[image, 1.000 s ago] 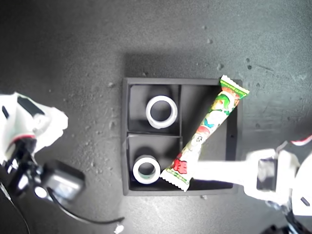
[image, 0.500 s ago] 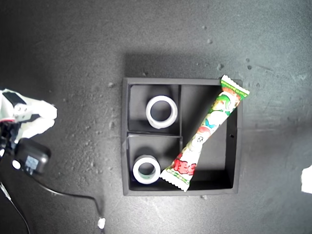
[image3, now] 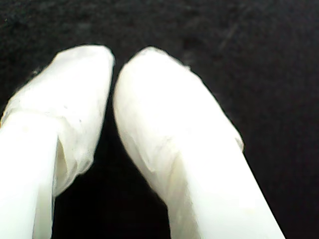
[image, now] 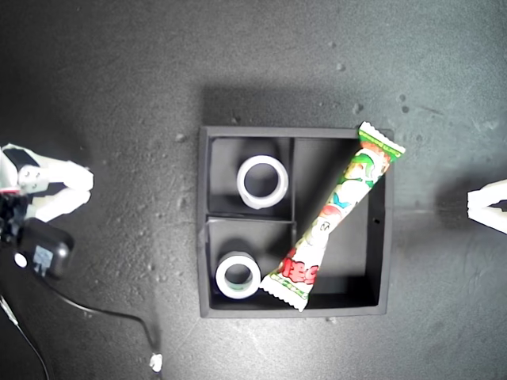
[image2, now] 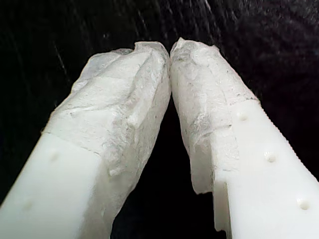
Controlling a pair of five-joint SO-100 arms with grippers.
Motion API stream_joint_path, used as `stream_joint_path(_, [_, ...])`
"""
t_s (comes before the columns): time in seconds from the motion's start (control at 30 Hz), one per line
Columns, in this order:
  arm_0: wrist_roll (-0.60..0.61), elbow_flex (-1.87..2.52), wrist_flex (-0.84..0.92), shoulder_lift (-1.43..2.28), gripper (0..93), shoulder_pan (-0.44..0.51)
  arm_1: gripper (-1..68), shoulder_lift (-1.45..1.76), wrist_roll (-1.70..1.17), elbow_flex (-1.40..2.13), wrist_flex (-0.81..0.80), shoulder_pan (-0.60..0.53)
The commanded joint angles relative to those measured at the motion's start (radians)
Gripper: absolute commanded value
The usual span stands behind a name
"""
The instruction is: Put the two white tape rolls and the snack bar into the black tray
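In the exterior view, the black tray sits on a dark, speckled surface. One white tape roll fills each small compartment, the smaller roll nearer. The snack bar lies diagonally, overhanging the rim. First wrist view: my first gripper is pressed together, empty. Second wrist view: my second gripper is likewise closed.

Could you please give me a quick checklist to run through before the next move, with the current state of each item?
1. Larger tape roll inside a small compartment of the tray: ok.
2. Smaller tape roll inside the other small compartment: ok.
3. Snack bar lying flat in the long compartment: not ok, it sits diagonally with one end over the tray's corner.
4. My first gripper empty, tips together: ok.
5. My second gripper empty: ok.
6. Which arm is nearer the bar: cannot tell.
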Motion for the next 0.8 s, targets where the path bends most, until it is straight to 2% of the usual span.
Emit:
stream_joint_path(0.0, [-0.008,0.040,0.003,0.048,0.0,0.002,-0.6,0.057,0.002,0.060,0.083,0.011])
stream_joint_path(0.1, [0.014,0.094,-0.049,0.048,0.0,0.002,-0.4,0.057,-0.011,0.060,0.118,0.032])
stream_joint_path(0.17, [0.002,0.094,-0.043,0.048,0.0,0.003,-0.5,0.057,0.048,0.060,0.225,0.054])
stream_joint_path(0.2, [-0.006,0.094,-0.037,0.048,1.1,0.002,-0.5,0.051,0.063,0.060,0.261,0.054])
stream_joint_path(0.23, [-0.018,0.094,-0.023,0.048,6.9,-0.002,-0.5,0.044,0.089,0.060,0.298,0.054])
stream_joint_path(0.37, [-0.198,0.094,0.080,0.048,6.8,-0.003,-0.2,0.043,0.253,0.060,0.482,0.035])
stream_joint_path(0.47, [-0.124,0.094,0.115,0.048,6.7,-0.025,-0.2,0.043,0.232,0.060,0.502,0.025])
stream_joint_path(0.53, [-0.003,0.094,0.120,0.048,6.7,-0.031,-0.2,0.051,0.121,0.060,0.538,0.081])
stream_joint_path(0.57, [0.018,0.094,0.129,0.048,6.7,-0.029,-0.1,0.051,0.023,0.060,0.526,0.103])
stream_joint_path(0.77, [0.005,0.094,0.172,0.048,6.7,-0.025,0.0,0.057,-0.051,0.060,0.523,0.115])
